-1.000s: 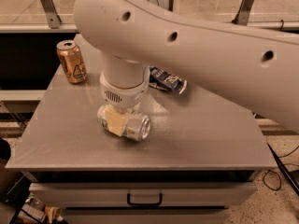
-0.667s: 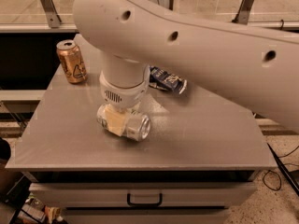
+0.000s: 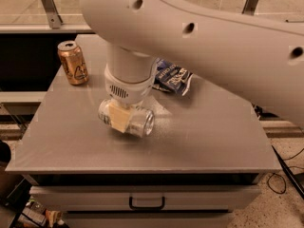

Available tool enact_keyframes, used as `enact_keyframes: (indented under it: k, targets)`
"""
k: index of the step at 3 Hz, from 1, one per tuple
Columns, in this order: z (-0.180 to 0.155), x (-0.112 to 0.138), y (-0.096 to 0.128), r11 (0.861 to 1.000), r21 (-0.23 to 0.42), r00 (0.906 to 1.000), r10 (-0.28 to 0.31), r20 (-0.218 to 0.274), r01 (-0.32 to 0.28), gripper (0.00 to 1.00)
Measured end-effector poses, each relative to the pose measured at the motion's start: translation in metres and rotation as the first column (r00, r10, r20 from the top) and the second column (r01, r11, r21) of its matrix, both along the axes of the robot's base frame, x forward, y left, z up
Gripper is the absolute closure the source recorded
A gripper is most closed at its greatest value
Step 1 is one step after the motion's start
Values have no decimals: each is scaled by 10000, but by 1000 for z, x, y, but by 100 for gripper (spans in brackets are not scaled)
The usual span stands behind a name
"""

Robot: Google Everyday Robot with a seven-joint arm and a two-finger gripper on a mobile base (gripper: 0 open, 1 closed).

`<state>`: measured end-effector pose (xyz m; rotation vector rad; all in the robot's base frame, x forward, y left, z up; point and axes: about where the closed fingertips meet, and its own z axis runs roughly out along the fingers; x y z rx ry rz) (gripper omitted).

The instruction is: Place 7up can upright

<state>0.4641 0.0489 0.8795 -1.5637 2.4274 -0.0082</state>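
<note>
The 7up can [image 3: 140, 121] is a silvery can lying on its side, its shiny end facing front right, low over the middle of the grey table [image 3: 213, 137]. My gripper [image 3: 121, 119] comes straight down from the big white arm and is shut on the can. A cream finger pad [image 3: 118, 118] presses its near side, and the far finger is hidden behind the can. I cannot tell whether the can touches the tabletop.
A gold can with black markings [image 3: 73, 63] stands upright at the table's back left. A dark blue snack bag [image 3: 173, 77] lies at the back, partly behind the arm. The white arm fills the upper right. A drawer with a handle [image 3: 147, 203] is under the table.
The gripper with the can has shifted up very slightly. The gold can and the blue bag have not moved.
</note>
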Motion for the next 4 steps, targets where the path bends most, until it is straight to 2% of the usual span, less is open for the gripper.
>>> enact_keyframes:
  k: [1,2,3,4]
  targets:
    - [27,7,-4,9986,458,9986,256,458,-276,100]
    - [51,19,-8,9857,1520,9938,591,944,-731,100]
    - [64,27,-6,9376,3111,9804,1081,1647,-1556,100]
    - [70,25,1,8734,4332,9607,1207,2499,-2224,100]
